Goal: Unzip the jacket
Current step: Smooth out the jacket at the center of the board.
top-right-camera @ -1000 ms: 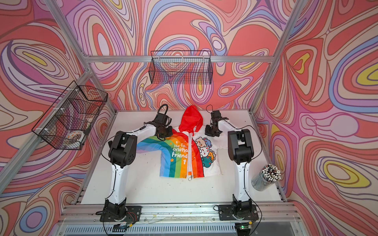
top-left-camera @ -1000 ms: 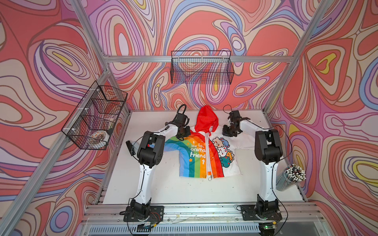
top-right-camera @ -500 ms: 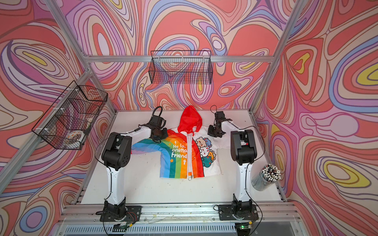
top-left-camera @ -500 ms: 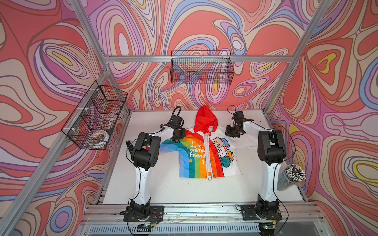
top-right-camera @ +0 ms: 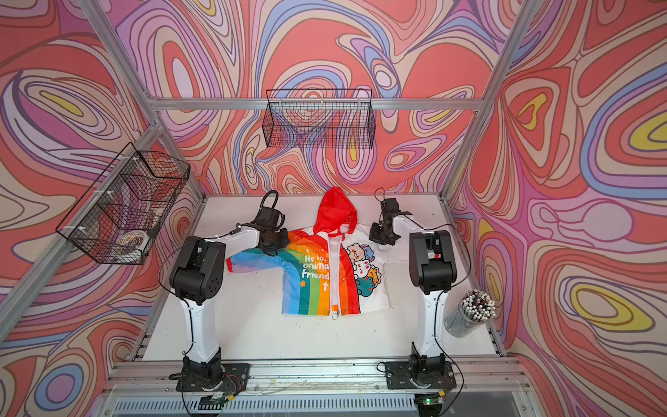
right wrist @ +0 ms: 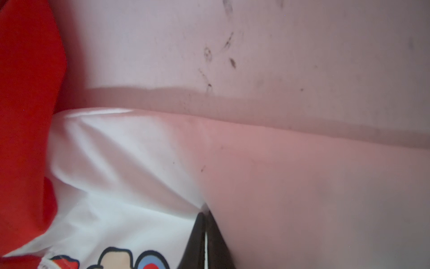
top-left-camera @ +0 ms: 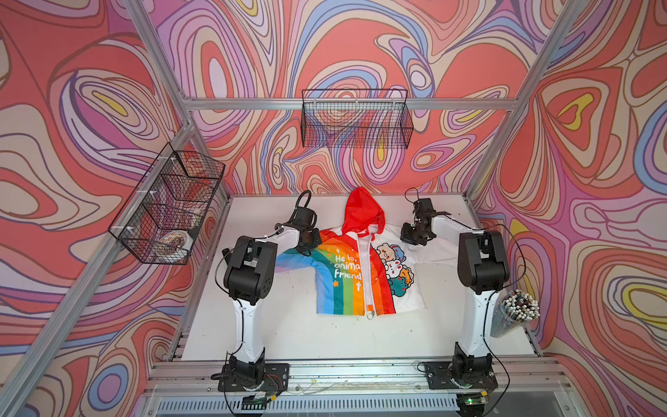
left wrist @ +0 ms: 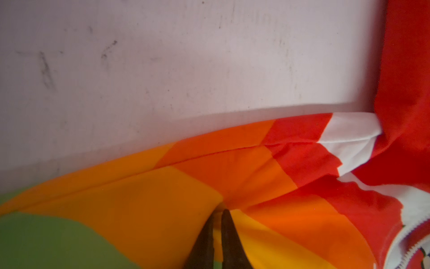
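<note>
1. Both arms have swung outward over the last second, each drawing its shoulder of the jacket [top-left-camera: 346,285] away from the middle. The rainbow sleeve [top-left-camera: 292,260] now lies stretched out beneath the left arm, and the white sleeve [top-left-camera: 435,254] reaches toward the right arm.
2. The left pincer [left wrist: 220,213] is clamped on a fold of orange and yellow cloth at the rainbow shoulder. In the left wrist view the cloth puckers right at its closed tips.
3. The right pincer [right wrist: 206,215] is pinched on white cloth at the other shoulder. A thin sliver of white shows between its fingers in the right wrist view.
4. The jacket lies front up on the table [top-left-camera: 306,335]. The red hood [top-left-camera: 361,209] sits between the two pincers and a little beyond them, toward the back wall. The body spreads from the pincers back toward the arm bases.
5. The white zipper [top-left-camera: 365,274] starts between the pincers and runs away from them to the hem. Its pull [top-left-camera: 369,315] hangs at that hem, well apart from both pincers.
6. With the pull at the bottom, the zipper looks run down its whole length, so the main step seems done. The two fronts lie side by side, and the top views do not show whether the teeth are parted all the way. What is left is probably to confirm the opening, perhaps by spreading the fronts, and then let go of the shoulders.
</note>
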